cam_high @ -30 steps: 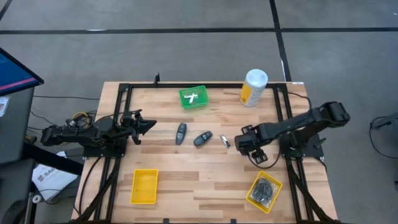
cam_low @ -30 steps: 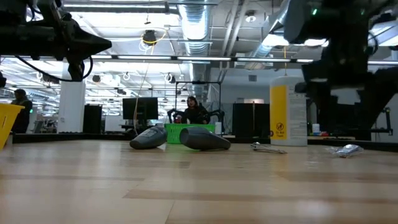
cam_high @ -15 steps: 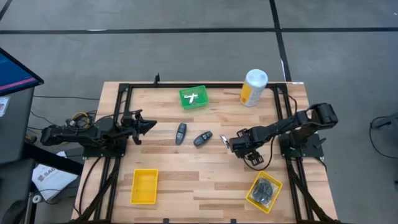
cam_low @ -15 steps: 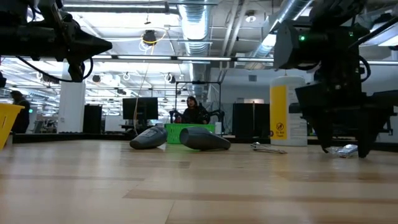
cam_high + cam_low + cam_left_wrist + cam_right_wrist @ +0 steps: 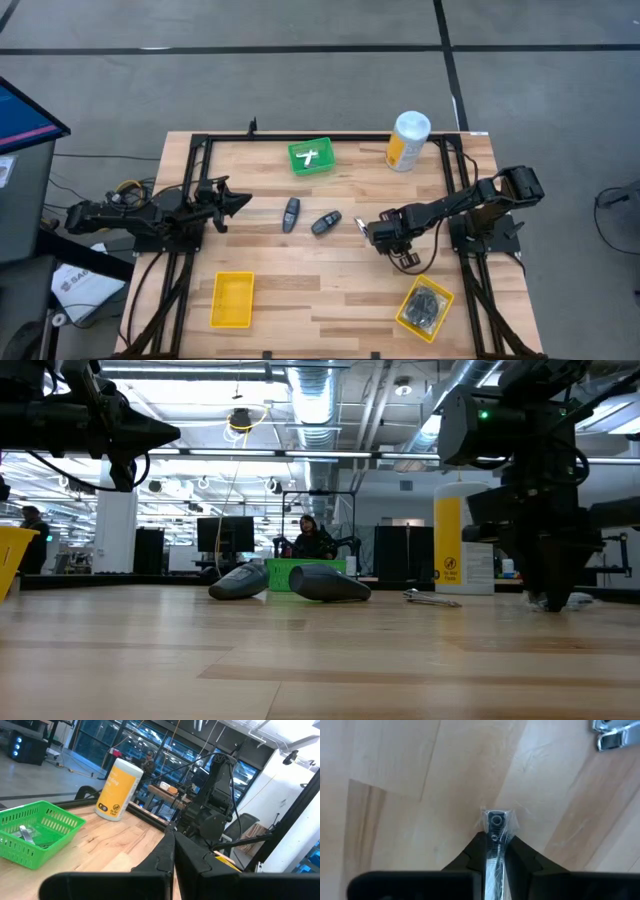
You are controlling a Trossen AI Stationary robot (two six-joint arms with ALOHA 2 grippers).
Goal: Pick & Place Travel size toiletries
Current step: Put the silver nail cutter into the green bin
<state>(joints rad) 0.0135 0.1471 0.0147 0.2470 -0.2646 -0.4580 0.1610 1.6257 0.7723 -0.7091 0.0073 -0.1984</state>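
My right gripper (image 5: 372, 233) stands at the table's middle right, lowered to the wood and shut on a slim silvery piece in clear wrap (image 5: 495, 822). A second silvery piece (image 5: 360, 226) lies flat beside it. Two dark oval pieces (image 5: 290, 213) (image 5: 325, 222) lie flat at the table's middle. Another silvery piece lies in the green tray (image 5: 311, 157) at the far side. My left gripper (image 5: 243, 203) hovers shut at the table's left, clear of everything. My right gripper pinches the wrapped silvery piece between its two fingers, which come from above, pointing down. The piece's end (image 5: 495, 818) sticks out past the fingertips (image 5: 479, 842). It lies against the wood, as far as the wrist view shows.
A white-and-yellow canister (image 5: 407, 140) stands at the far right. A yellow tray (image 5: 425, 306) with black bundles sits at the near right, and another yellow tray (image 5: 232, 298) at the near left. A person sits in the room beyond the table.
My right gripper has gone a little toward the table's left edge and down to the wood. Its fingers, spread wide half a second ago, have shut on the wrapped silvery piece.
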